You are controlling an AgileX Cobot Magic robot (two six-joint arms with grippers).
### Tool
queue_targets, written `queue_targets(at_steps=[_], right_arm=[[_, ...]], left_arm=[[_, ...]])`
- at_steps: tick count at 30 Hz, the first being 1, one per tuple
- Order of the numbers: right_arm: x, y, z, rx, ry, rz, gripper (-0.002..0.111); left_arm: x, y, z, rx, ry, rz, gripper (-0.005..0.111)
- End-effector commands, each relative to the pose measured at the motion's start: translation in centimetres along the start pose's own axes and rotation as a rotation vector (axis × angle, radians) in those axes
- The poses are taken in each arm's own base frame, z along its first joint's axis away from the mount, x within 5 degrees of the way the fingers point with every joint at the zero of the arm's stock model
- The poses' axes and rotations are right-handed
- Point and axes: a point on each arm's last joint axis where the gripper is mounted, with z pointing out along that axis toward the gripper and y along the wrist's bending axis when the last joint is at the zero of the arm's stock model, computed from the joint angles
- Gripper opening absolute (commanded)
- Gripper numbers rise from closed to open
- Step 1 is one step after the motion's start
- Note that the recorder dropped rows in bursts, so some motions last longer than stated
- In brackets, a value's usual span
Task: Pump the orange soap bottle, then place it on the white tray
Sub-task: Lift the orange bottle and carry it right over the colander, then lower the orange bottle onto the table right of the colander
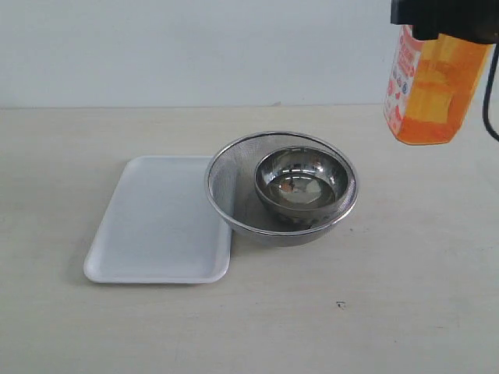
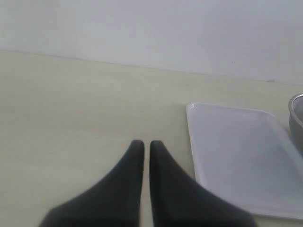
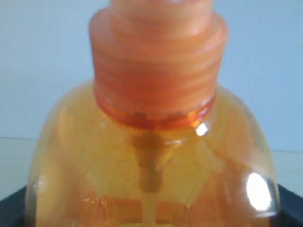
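Background: we see a pale beige table (image 1: 405,312) with a plain light wall (image 1: 195,47) behind it.
Tray: the white tray (image 1: 156,226) lies flat on the table, left of centre; nothing is on it.
Strainer: a round mesh strainer (image 1: 234,183) stands just right of the tray; its rim overlaps the tray's right edge in the exterior view, and we cannot tell if they touch.
Bowl: a shiny steel bowl (image 1: 302,183) sits inside the strainer.
Bottle: the orange bottle (image 1: 433,89) hangs in the air at the far right, clear of the table and well apart from the tray; it is a little tilted; its label (image 1: 401,74) faces left; in the right wrist view we see its ribbed collar (image 3: 156,66) and shoulders close up.
Right gripper: the right gripper (image 1: 444,27) is clamped on the bottle's upper part; black parts show on both sides of the bottle in the wrist view.
Left gripper: the left gripper (image 2: 143,146) is above bare table, near the tray's left edge; its fingers (image 2: 130,163) are almost together, with only a thin slit between; they hold nothing.
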Motion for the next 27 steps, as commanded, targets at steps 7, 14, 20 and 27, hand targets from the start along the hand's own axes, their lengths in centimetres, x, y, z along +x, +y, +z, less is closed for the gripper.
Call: queue_targets(at_steps=[7, 14, 20, 27], right_arm=[[0.4, -1.3, 1.3, -0.022, 0.006, -0.076, 0.0], [3.4, -0.7, 4.6, -0.008, 0.078, -0.091, 0.0], [4.3, -0.3, 6.0, -0.026, 0.04, -0.074, 0.0], [5.5, 0.2, 7.3, -0.049, 0.024, -0.106, 0.0]], left_arm=[[0.1, 0.0, 0.0, 0.007, 0.0, -0.01, 0.005], [0.1, 0.0, 0.0, 0.007, 0.0, -0.01, 0.005], [0.1, 0.0, 0.0, 0.007, 0.0, -0.01, 0.005], [0.1, 0.0, 0.0, 0.007, 0.0, -0.01, 0.005]])
